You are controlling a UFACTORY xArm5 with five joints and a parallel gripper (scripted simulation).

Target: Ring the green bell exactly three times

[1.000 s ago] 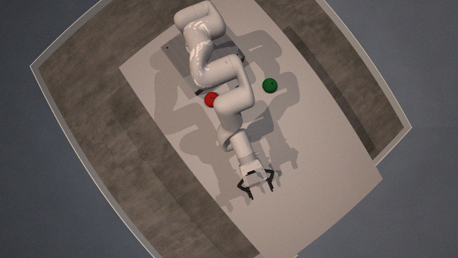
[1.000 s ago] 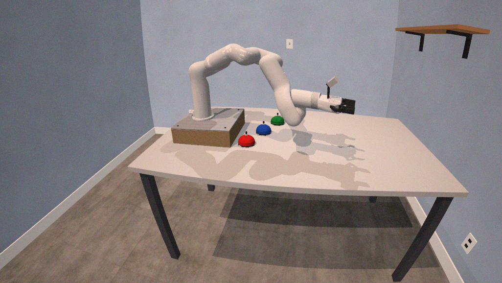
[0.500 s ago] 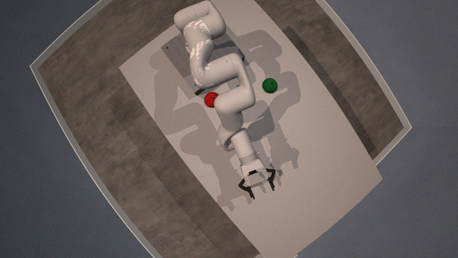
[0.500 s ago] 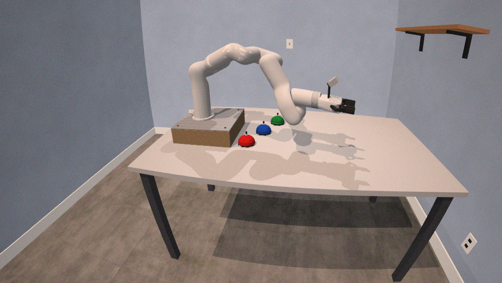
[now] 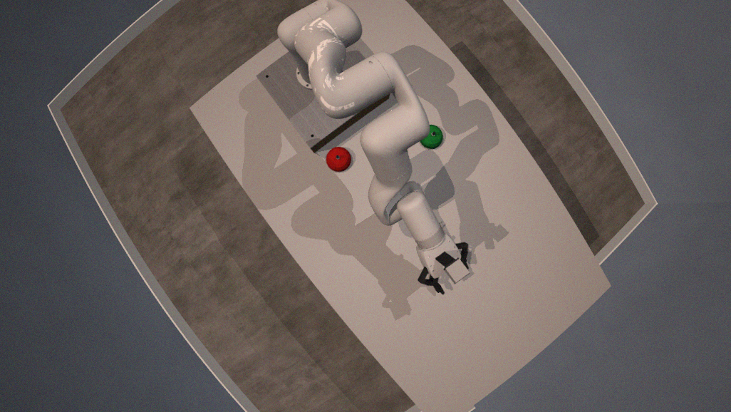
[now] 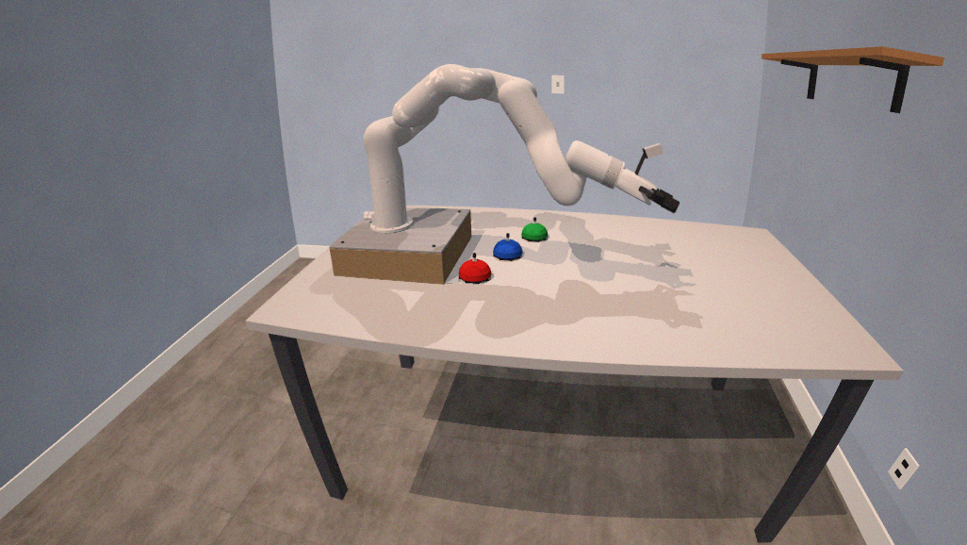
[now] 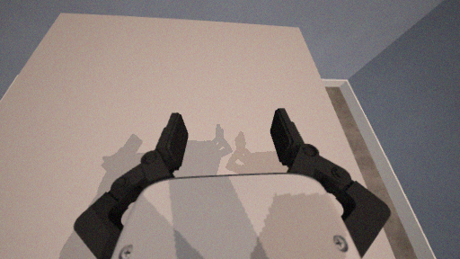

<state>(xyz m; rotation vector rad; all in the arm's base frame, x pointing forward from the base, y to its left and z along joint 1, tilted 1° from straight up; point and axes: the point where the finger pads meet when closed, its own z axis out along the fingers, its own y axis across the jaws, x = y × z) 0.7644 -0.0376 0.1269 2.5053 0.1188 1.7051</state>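
Green bell (image 6: 534, 232) on the table, well apart from the spread, empty end effector (image 6: 665, 201).

Arm outstretched, tool (image 7: 229, 135) tilted down (fingers wide, nothing held).
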